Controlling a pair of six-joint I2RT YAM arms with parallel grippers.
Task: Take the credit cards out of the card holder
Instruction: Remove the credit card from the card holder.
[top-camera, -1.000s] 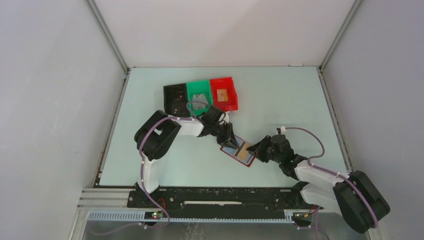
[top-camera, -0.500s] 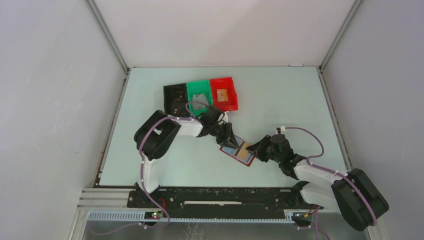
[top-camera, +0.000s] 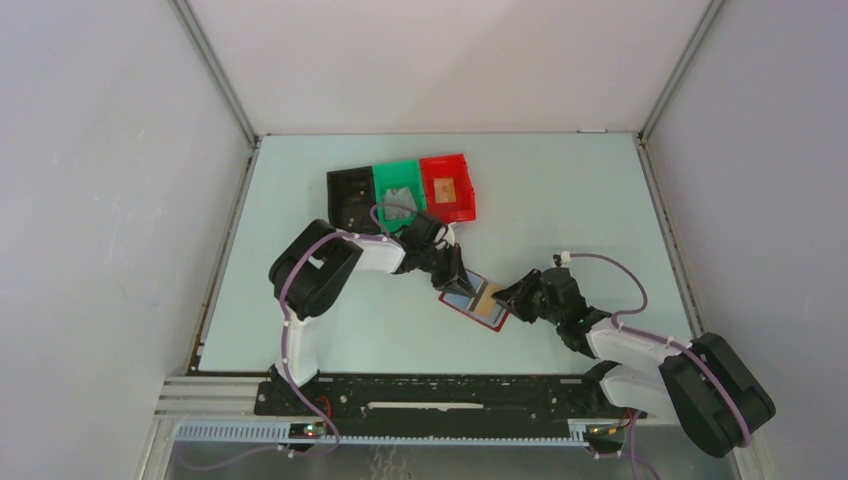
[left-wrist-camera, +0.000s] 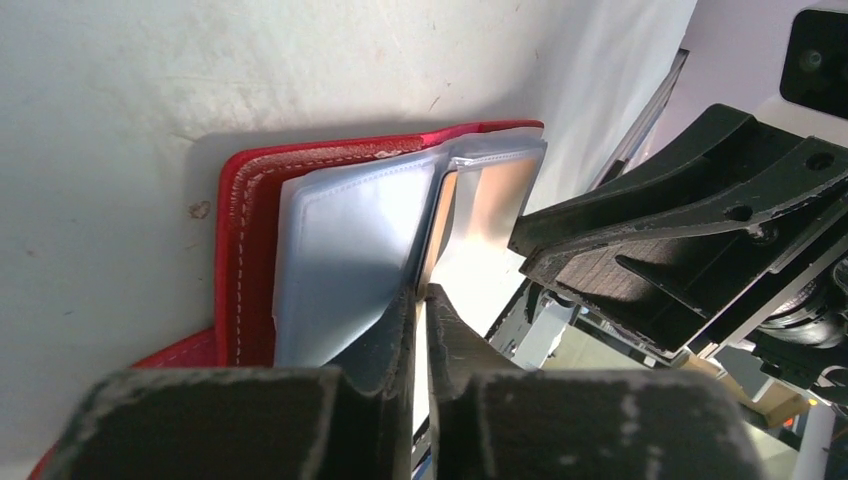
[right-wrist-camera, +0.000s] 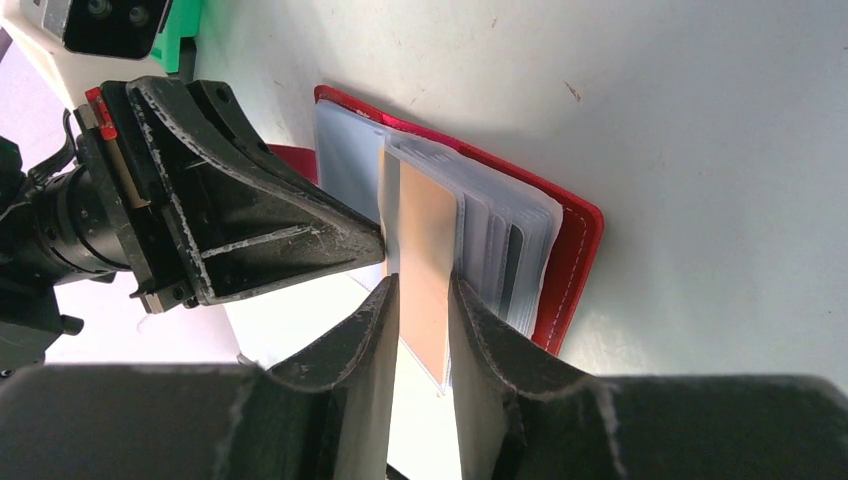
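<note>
while right tool (right-wrist-camera: 420, 288) is at tan card (right-wrist-camera: 428, 240), part-open

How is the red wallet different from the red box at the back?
The red wallet is flat and lies open; the red box has tall walls. The wallet holds clear pockets with a tan card showing; the box holds just one small tan thing. The wallet lies nearer the arms; the box sits farther back, right beside a green box. Both are red.
</note>
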